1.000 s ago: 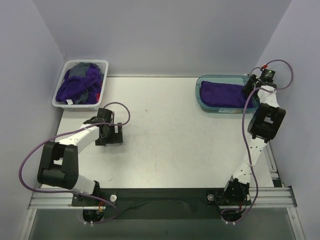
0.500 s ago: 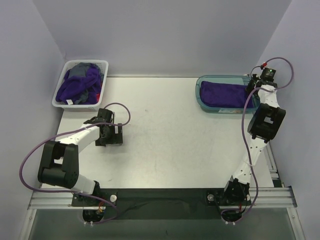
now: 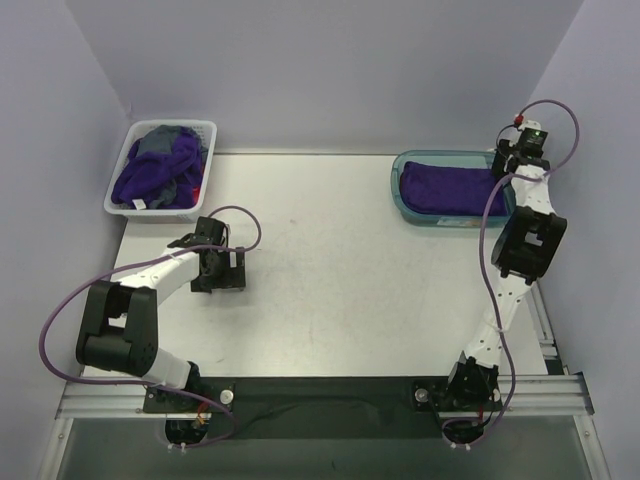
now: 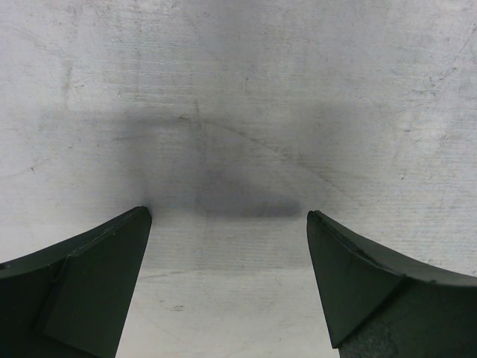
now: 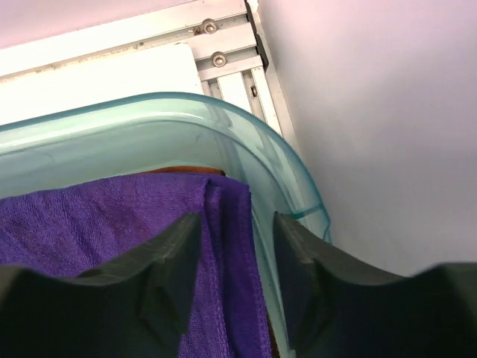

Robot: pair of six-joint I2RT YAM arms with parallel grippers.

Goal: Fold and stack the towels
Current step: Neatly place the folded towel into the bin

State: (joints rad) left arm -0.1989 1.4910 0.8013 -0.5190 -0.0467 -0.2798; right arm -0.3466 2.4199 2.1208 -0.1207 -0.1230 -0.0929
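A folded purple towel (image 3: 445,188) lies flat in the teal tray (image 3: 397,186) at the back right. In the right wrist view its folded edge (image 5: 223,246) runs along the tray wall (image 5: 149,112), with a sliver of rust-orange cloth (image 5: 186,171) showing beneath it. My right gripper (image 3: 505,162) hangs over the tray's right end, its jaws (image 5: 237,220) open above the towel edge and the rim, holding nothing. More purple towels (image 3: 160,172) are heaped in the white basket (image 3: 172,211). My left gripper (image 3: 232,270) (image 4: 229,215) is wide open just above the bare table.
The white basket stands at the back left corner and also holds some grey cloth (image 3: 152,143). Walls close in the table at the back and both sides. A metal rail (image 5: 223,56) runs just beyond the tray's far corner.
The right gripper shut briefly, then opened again, and drew slightly back toward the tray's far right corner. The left arm has not moved.
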